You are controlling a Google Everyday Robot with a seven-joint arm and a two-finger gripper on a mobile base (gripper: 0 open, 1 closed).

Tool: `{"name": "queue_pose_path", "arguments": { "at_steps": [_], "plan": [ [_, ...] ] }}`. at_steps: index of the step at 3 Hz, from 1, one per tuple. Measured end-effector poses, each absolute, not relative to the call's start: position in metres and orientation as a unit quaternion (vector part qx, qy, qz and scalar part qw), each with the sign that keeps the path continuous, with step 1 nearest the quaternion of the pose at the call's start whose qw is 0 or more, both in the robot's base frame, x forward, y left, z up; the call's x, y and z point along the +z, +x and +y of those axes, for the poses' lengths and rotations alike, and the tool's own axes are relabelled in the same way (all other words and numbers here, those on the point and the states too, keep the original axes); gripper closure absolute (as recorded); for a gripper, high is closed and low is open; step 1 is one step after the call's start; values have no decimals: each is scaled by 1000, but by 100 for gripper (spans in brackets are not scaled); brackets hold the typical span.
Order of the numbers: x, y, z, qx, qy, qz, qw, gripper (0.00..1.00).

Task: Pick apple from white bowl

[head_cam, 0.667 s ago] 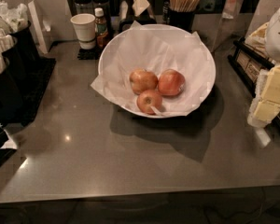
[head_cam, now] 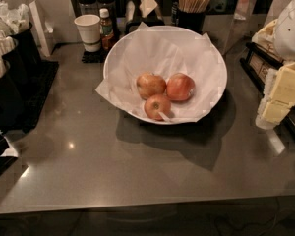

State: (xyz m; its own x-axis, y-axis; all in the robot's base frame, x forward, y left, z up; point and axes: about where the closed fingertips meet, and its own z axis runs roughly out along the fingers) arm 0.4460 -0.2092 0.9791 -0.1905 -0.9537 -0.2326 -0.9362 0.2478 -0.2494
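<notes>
The white bowl (head_cam: 137,45), wide and lined with crinkled white paper, stands on the grey counter just behind its middle. Three apples lie together in it. The apple (head_cam: 180,86) is the reddest one and sits on the right, touching the other two. A paler apple (head_cam: 151,85) lies to its left and a smaller one (head_cam: 157,106) lies in front. My gripper (head_cam: 271,107), cream-coloured, hangs at the right edge of the view, to the right of the bowl and apart from it.
A small white paper cup (head_cam: 88,31) and a sauce bottle (head_cam: 105,28) stand behind the bowl on the left. A holder of wooden stirrers (head_cam: 191,6) is at the back. Black racks with white packets (head_cam: 5,58) line the left side. A dark tray (head_cam: 265,65) sits at the right.
</notes>
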Motion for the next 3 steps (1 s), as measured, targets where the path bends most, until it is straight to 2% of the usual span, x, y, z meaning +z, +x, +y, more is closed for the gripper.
{"name": "queue_pose_path", "arguments": {
  "at_steps": [2,3],
  "plan": [
    [967,506,-161,44,-656,731,183,0],
    [968,512,-159,43,-656,730,189,0]
  ]
}}
